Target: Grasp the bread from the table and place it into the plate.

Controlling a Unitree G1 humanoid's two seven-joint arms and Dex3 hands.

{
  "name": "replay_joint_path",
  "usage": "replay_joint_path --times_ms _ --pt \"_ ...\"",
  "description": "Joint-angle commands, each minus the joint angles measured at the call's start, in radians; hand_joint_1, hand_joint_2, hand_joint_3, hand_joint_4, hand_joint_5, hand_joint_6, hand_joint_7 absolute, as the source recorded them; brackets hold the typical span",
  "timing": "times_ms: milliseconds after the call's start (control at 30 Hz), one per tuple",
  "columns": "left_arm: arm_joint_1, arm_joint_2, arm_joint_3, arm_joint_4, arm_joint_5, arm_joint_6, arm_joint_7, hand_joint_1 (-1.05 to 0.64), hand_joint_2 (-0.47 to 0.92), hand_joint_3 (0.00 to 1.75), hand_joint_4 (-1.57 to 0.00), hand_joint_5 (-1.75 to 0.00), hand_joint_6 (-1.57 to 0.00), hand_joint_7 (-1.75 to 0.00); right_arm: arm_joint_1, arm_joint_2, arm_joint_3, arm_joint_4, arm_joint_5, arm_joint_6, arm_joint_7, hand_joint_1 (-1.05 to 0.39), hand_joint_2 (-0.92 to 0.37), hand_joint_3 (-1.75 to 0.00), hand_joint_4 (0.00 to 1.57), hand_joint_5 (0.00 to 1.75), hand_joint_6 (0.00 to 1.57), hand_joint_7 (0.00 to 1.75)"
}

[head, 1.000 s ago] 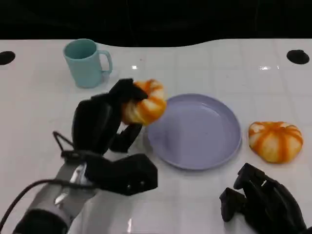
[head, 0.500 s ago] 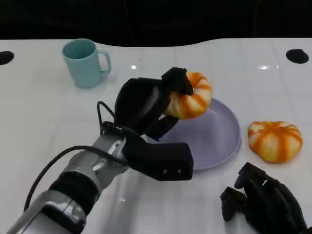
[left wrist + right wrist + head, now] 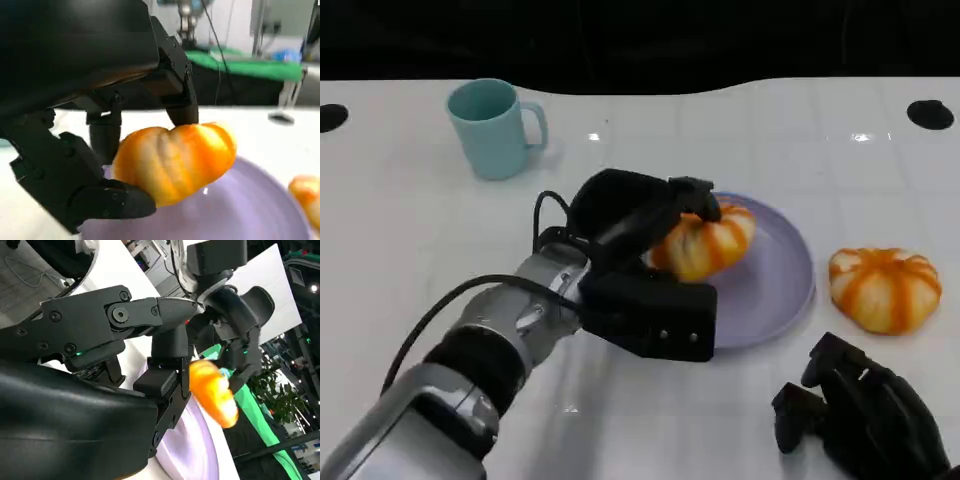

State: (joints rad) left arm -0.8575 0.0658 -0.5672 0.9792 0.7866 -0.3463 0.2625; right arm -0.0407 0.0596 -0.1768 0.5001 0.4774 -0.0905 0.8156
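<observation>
Lowered since half a second ago, the bread [image 3: 703, 240] is now held low over the left part of the purple plate [image 3: 775, 270], gripped by the left hand [image 3: 635, 215]; whether bread and plate touch cannot be told. Fingers are wrapped over its top and underside in the left wrist view. Part of the plate's left rim is hidden by the hand and arm. A second bread [image 3: 885, 288] lies on the desk [image 3: 400, 230] right of the plate. The right hand [image 3: 855, 420], cut off by the frame, rests curled and empty at lower right. A teal mug [image 3: 495, 128] stands far left. No writing is legible.
</observation>
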Motion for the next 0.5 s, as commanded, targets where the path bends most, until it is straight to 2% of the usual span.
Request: replay_joint_path --times_ms 33,200,500 --pt "-0.02 0.048 -0.008 -0.078 -0.012 0.038 -0.163 -0.72 0.92 0.32 -0.29 -0.65 -0.38 -0.1 0.008 -0.005 0.002 -0.008 -0.001 -0.005 -0.009 -0.56 -0.92 -0.24 0.78 1.67 0.68 1.42" --pt "0.008 0.082 -0.001 -0.159 -0.03 0.054 -0.286 -0.86 0.92 0.42 -0.14 -0.56 -0.31 -0.05 0.013 -0.001 0.003 -0.022 0.008 0.011 -0.012 -0.55 -0.92 -0.24 0.77 1.66 0.68 1.42" --pt "0.119 0.121 0.023 -0.285 -0.063 0.049 -0.302 -0.88 0.92 0.47 -0.12 -0.53 -0.31 -0.03 0.023 -0.005 -0.002 -0.027 0.007 0.009 -0.011 -0.55 -0.92 -0.24 0.78 1.66 0.68 1.42"
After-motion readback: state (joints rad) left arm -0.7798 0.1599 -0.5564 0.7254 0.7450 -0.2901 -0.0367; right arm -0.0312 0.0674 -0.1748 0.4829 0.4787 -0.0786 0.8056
